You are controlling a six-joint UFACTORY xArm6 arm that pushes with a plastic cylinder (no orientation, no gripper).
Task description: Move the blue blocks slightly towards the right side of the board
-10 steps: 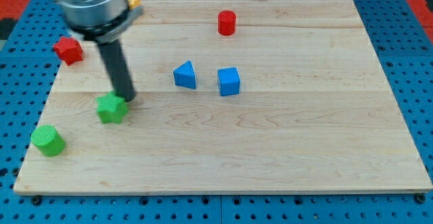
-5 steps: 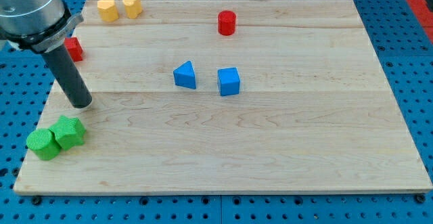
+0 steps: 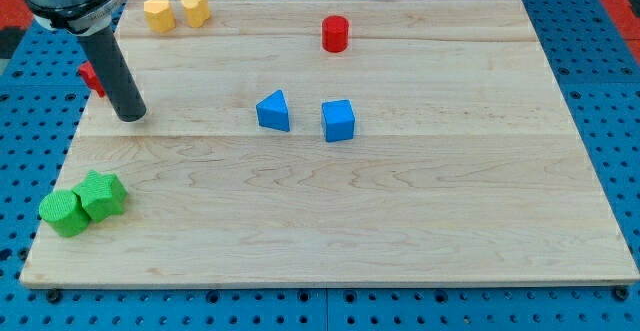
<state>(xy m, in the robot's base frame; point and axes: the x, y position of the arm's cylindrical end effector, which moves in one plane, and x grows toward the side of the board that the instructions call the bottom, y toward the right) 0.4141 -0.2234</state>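
Two blue blocks sit near the board's middle: a blue triangular block and, just to its right, a blue cube. They stand apart with a small gap between them. My tip rests on the board at the view's left, well to the left of the blue triangular block and touching neither blue block. The rod partly hides a red block behind it.
A red cylinder stands near the view's top. Two yellow blocks sit at the top left. A green star-like block touches a green cylinder at the bottom left. The wooden board lies on blue pegboard.
The green star block was pushed down-left against the green cylinder. My tip then pulled away and has moved toward the view's top and slightly right. The blue blocks have not moved.
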